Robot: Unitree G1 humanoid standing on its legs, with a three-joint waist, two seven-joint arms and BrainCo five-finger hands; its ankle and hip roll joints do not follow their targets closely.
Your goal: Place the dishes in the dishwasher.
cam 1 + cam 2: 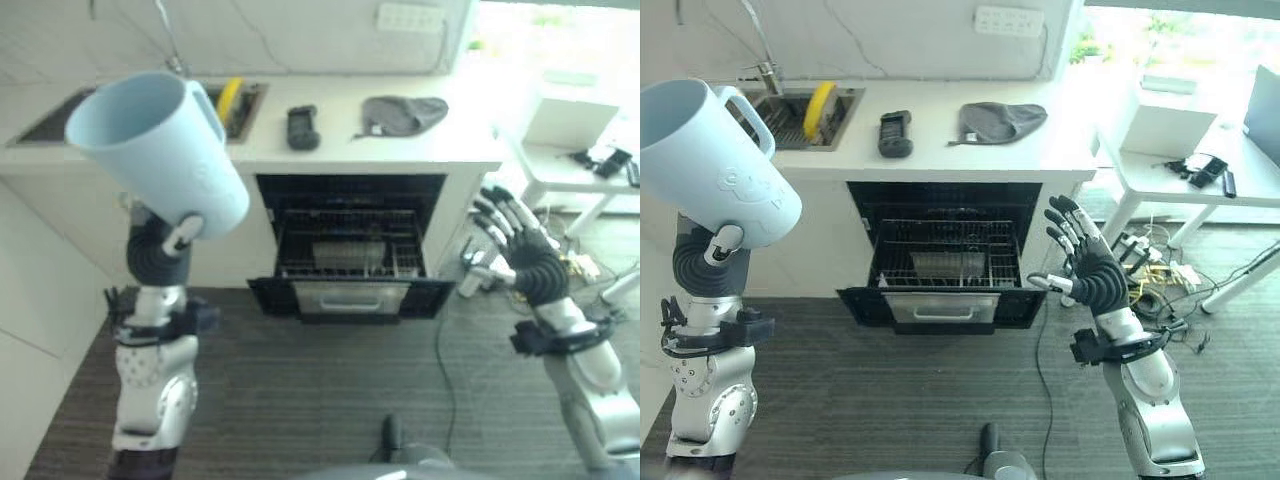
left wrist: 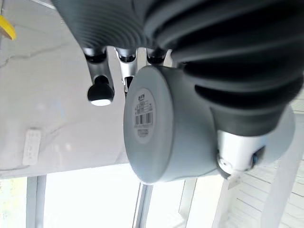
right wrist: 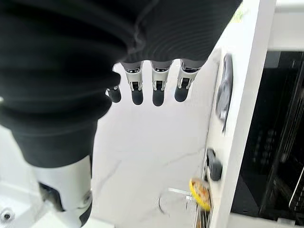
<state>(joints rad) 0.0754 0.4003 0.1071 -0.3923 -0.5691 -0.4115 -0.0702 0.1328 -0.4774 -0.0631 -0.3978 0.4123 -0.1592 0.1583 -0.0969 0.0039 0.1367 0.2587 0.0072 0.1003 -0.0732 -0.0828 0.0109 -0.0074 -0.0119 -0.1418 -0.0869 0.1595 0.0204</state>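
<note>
Left hand [image 1: 165, 240] half-hidden behind mug [image 1: 160, 150]

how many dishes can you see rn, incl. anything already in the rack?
2: the light blue mug, raised in the left hand left of the open dishwasher, and a yellow dish in the sink. The pulled-out rack seems to hold no dishes. More may lie hidden in the sink.

White counter [image 1: 970, 150] w/ black device [image 1: 895, 133] & grey cloth [image 1: 1002, 120] on top.
</note>
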